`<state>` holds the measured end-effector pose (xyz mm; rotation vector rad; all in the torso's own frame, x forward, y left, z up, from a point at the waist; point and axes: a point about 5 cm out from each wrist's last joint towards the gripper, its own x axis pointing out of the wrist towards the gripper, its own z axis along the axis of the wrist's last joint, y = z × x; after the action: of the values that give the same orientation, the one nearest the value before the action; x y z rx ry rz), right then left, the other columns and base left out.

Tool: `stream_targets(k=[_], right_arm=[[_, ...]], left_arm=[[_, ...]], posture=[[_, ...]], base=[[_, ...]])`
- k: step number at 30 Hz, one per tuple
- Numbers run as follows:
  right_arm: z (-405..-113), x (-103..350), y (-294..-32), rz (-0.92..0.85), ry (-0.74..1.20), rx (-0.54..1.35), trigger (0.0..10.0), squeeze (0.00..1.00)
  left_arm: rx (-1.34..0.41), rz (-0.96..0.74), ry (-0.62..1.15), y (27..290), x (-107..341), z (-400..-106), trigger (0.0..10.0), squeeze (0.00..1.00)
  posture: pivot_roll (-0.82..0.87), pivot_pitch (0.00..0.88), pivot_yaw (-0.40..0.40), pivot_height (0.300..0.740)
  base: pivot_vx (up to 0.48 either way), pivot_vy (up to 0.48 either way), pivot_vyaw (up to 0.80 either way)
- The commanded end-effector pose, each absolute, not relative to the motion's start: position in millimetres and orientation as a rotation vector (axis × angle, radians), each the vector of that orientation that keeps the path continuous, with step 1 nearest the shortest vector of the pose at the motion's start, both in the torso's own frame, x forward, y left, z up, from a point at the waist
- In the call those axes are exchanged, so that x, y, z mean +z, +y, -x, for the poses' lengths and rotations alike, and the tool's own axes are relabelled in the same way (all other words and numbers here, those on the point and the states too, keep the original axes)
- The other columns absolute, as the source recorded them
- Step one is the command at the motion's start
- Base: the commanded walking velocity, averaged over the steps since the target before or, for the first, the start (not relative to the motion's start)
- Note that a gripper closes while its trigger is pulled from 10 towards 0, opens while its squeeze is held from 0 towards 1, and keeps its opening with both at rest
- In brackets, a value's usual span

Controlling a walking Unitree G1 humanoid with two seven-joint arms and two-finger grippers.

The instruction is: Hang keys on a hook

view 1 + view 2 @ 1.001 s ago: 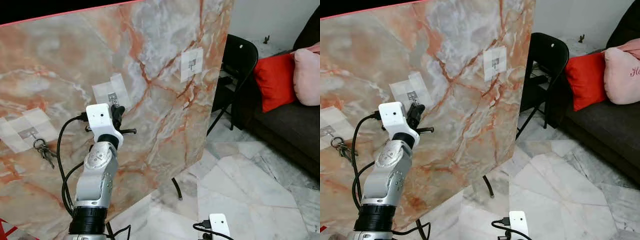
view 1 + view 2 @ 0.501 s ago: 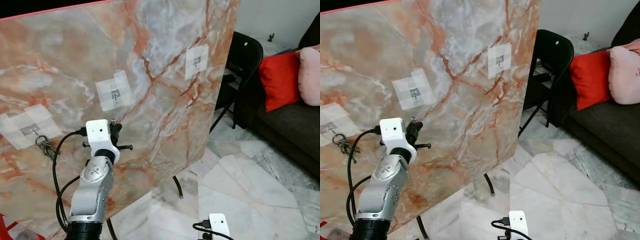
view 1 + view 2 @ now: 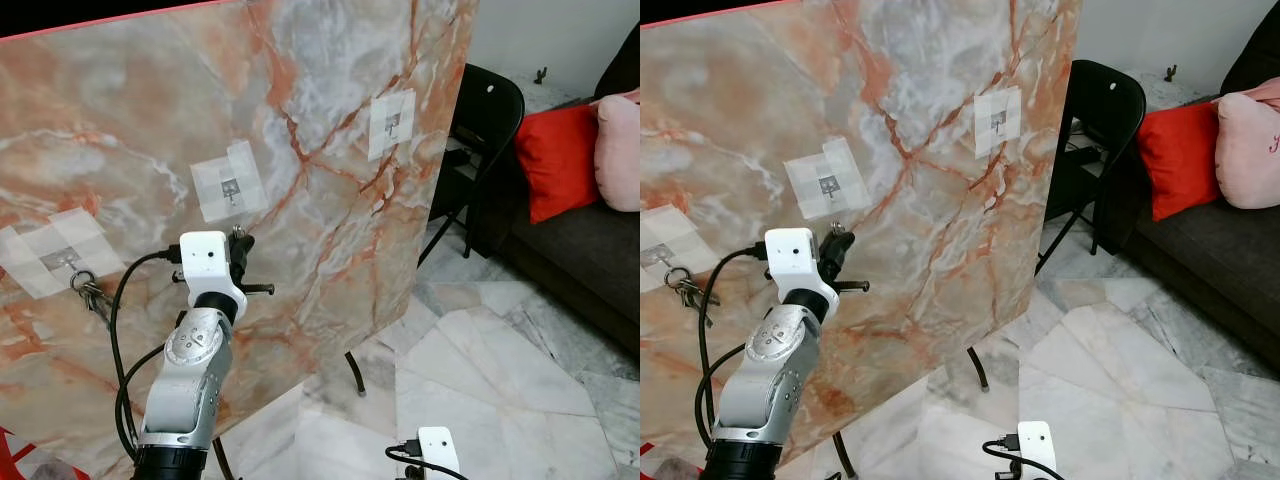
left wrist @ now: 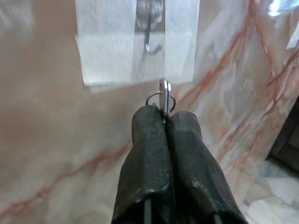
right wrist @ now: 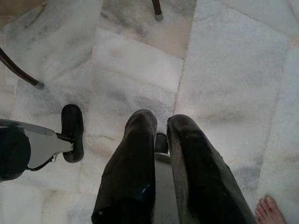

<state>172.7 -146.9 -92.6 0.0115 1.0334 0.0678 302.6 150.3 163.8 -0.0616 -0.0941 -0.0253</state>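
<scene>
A marble-patterned board [image 3: 320,230] stands upright in front of me with three taped white patches, each bearing a small metal hook. My left gripper [image 3: 238,241] is raised just below the middle patch [image 3: 229,186]. In the left wrist view it [image 4: 164,116] is shut on a flat silver key with a thin ring [image 4: 161,96], held a little short of the middle hook [image 4: 150,39] and in line with it. A separate bunch of keys [image 3: 90,294] hangs from the left patch's hook. My right gripper [image 5: 161,125] hangs idle over the floor, its fingers slightly apart and holding nothing.
A black folding chair [image 3: 487,125] stands behind the board's right edge. A dark sofa with a red cushion [image 3: 556,160] and a pink cushion [image 3: 618,150] is at the far right. The white device with a cable [image 3: 437,450] is the camera on my right wrist, above the marble floor. A person's bare foot [image 5: 271,211] is close by.
The left gripper sank below the middle hook, then rose a little back towards it, still gripping the key. The head view shifted slightly.
</scene>
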Motion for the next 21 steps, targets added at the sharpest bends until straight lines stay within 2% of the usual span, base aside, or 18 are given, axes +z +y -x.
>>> stream_targets(k=[1, 7, 21], right_arm=[[-172.5, -92.8, -146.0, -0.018, 1.041, 0.062, 10.0, 0.0], [-172.6, -92.8, -145.8, -0.018, 1.041, 0.062, 10.0, 0.0], [-172.7, -92.8, -145.4, -0.02, 1.04, 0.059, 10.0, 0.0]], left_arm=[[-0.011, 0.039, -0.137, 151.6, 174.3, -303.7, 10.0, 0.0], [0.027, 0.035, -0.142, 154.0, 178.9, -308.1, 10.0, 0.0], [0.007, 0.002, -0.131, 140.7, 183.1, -320.4, 10.0, 0.0]], posture=[[0.02, 0.0, -0.012, 0.74], [0.02, 0.0, -0.013, 0.74], [0.01, 0.0, -0.01, 0.74]], base=[[0.0, 0.0, 0.0], [0.0, 0.0, 0.0], [0.0, 0.0, 0.0]])
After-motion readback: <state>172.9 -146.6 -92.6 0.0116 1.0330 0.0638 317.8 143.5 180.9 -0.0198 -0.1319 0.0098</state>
